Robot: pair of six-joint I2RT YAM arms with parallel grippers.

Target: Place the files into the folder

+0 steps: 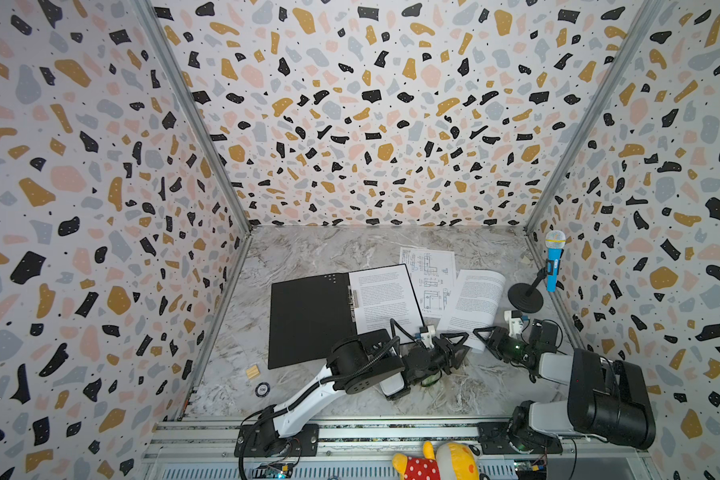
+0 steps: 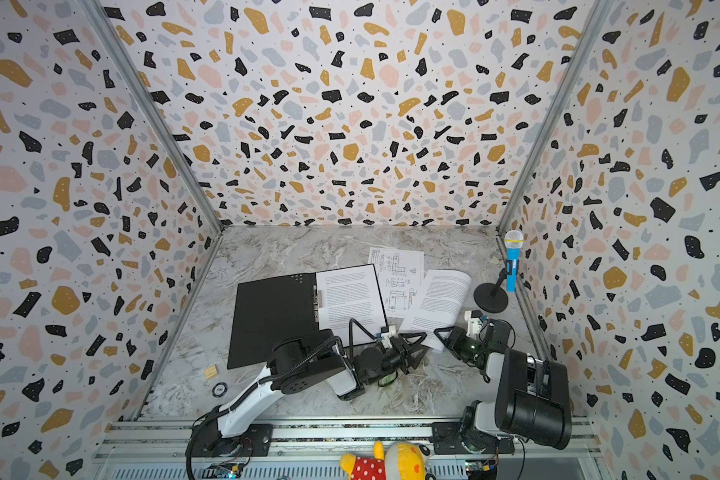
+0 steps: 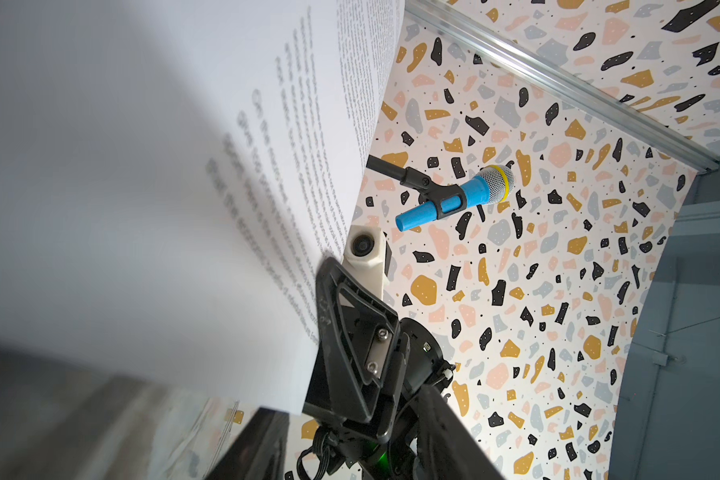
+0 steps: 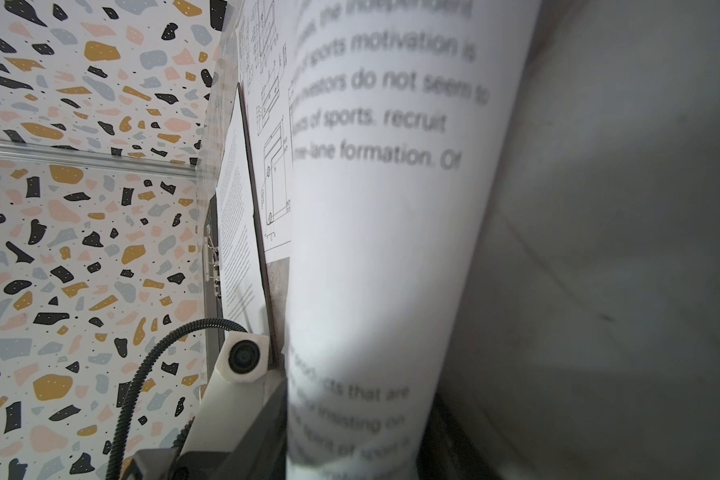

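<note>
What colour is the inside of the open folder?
Black. The folder lies open, and its inside shows best in a top view.

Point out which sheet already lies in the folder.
The flat text sheet on the open folder, beside its clip. The drawing sheet and curled text sheet are outside it.

The thin flat black folder (image 1: pixel 308 320) looks matt inside, its spine clip (image 1: pixel 353 301) bright metal. The curled white paper sheet of printed text (image 1: pixel 474 299) is smooth and matt. The grey marbled table (image 1: pixel 308 249) shows a faint sheen
</note>
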